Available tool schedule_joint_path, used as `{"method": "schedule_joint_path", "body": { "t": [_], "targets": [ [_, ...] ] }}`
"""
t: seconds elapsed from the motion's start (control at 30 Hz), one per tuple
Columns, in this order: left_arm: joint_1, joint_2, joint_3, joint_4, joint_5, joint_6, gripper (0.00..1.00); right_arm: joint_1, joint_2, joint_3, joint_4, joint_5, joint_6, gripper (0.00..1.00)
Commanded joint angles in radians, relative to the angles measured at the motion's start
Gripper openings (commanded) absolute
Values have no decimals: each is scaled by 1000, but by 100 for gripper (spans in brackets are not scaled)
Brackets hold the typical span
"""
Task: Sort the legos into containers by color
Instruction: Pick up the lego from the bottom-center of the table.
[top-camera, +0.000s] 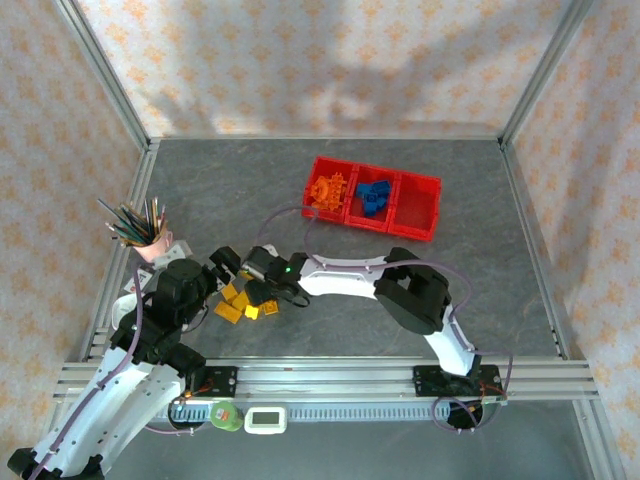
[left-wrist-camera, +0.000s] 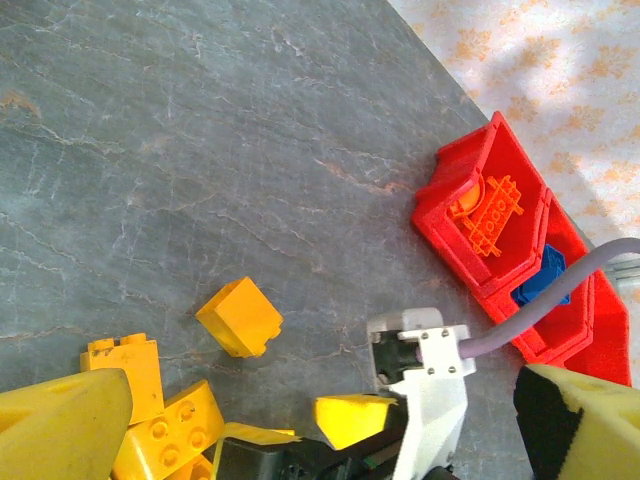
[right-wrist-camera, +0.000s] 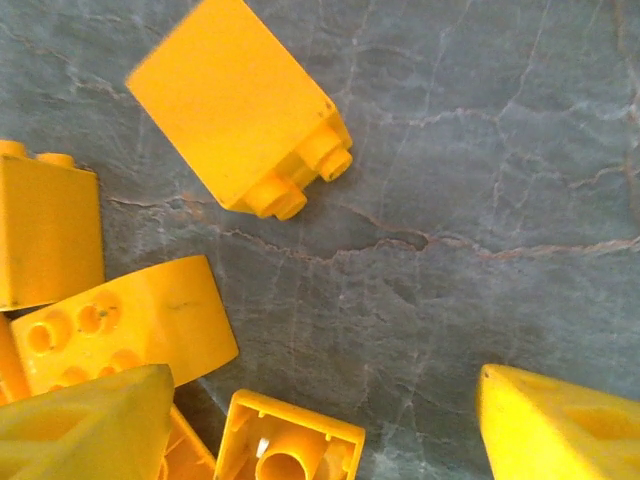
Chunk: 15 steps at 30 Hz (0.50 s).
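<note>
Nearest my bases, a cluster of yellow legos (top-camera: 238, 306) lay on the grey desk (top-camera: 450, 260), left of centre, and both my arms met over it. My right arm reached across from the right, and my right pincer (right-wrist-camera: 320, 415) hung low above the cluster with its fingers wide apart and nothing clamped between them. In its wrist view an upturned brick (right-wrist-camera: 290, 440) showed its hollow underside between those fingers, closer to one finger than to the other. Beside it were a curved yellow piece (right-wrist-camera: 130, 320) and a squarish brick (right-wrist-camera: 45, 235) that looked to be touching each other. A lone yellow brick (right-wrist-camera: 235, 110) with two studs on its end lay just beyond them, apart from the rest on bare desk. My left pincer (left-wrist-camera: 320, 395) hovered just left of the right one, its fingers also spread and holding nothing. In its wrist view, the white housing and one yellow finger of my right pincer sat in the gap between them. Farther back on the left, beyond my left wrist, a pink cup (top-camera: 157, 246) stood with colored pencils (top-camera: 135, 220) fanned out of it. Farthest of all, right of centre and well apart from the yellow cluster, the red containers (top-camera: 432, 205) lay as one long tray, set slightly askew with the right end nearer. Orange legos (top-camera: 328, 190) were in its left bin and blue legos (top-camera: 373, 198) were in its middle bin.
</note>
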Motion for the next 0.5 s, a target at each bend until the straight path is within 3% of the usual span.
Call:
{"method": "schedule_joint_path", "body": {
  "t": [0.0,0.3,0.47],
  "targets": [
    [10,7,10,-14,-14,-3,99,-3,25,23,-42,37,28,73],
    [10,27,7,1,6,5,99,-2,-7,-15,-78,65,48,57],
    [10,28,10,3,10,9,99,-1,-30,-27,-105,55,75,53]
  ]
}}
